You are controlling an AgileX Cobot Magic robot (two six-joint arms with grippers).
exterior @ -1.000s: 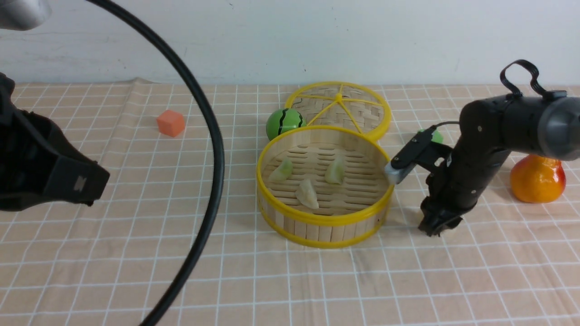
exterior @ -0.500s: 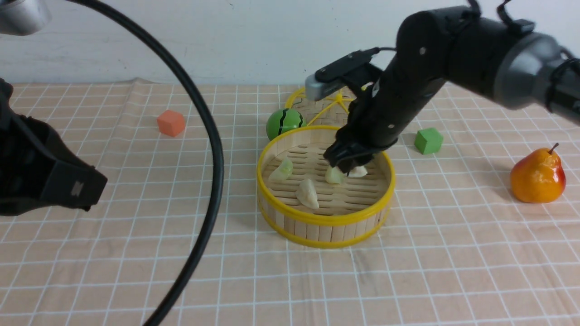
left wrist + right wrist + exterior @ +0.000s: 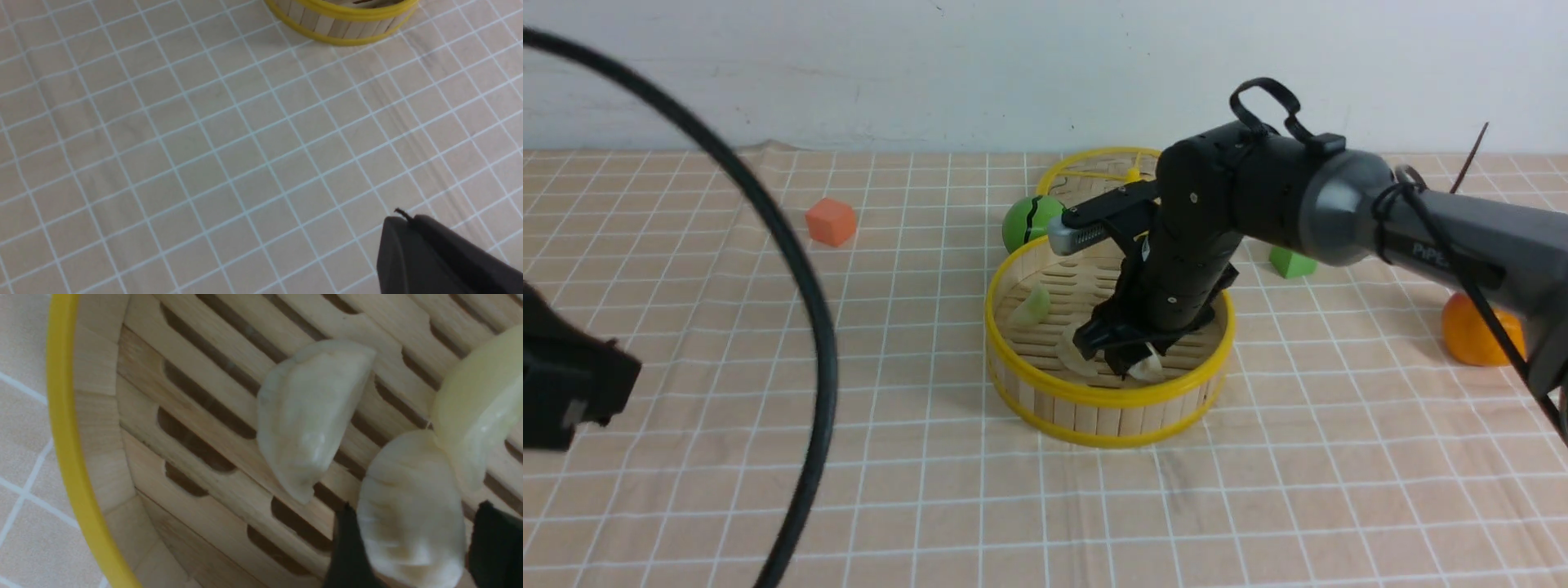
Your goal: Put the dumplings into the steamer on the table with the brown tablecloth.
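So, left pincer (image 3: 580, 388): parked at the far left over the brown tablecloth (image 3: 931, 506), closed up, nothing in it that I can see. It's slid further out of the way than a second ago.
Orange cube (image 3: 831, 221): on the counter, well left of the steamer (image 3: 1107, 400). Not my problem.
Green dumpling (image 3: 1036, 304): lying on the slats at the steamer's left side, same spot as before.
Cream dumpling (image 3: 1072, 353): on the floor near the front wall, just left of my right pincer. Hasn't budged.
Right pincer (image 3: 1127, 359): here's the news. A second ago it was down on the cloth right of the steamer. Now it's inside the basket, tips low over the slats, jaws spread.
Last dumpling (image 3: 408, 514): a cream one, resting on the slats between my fingers (image 3: 345, 555). The wrist view shows a sliver of gap on one side, so I reckon it's let go, not gripped.
Second green dumpling (image 3: 478, 424): right up against that last one, hidden behind my arm from the front.
Steamer: three inside became four, so I'd call the loading done. What's left is lifting straight up without dragging one out.
Green cube (image 3: 1290, 263), orange fruit (image 3: 1474, 331): off to the right, with no stray dumplings around them.
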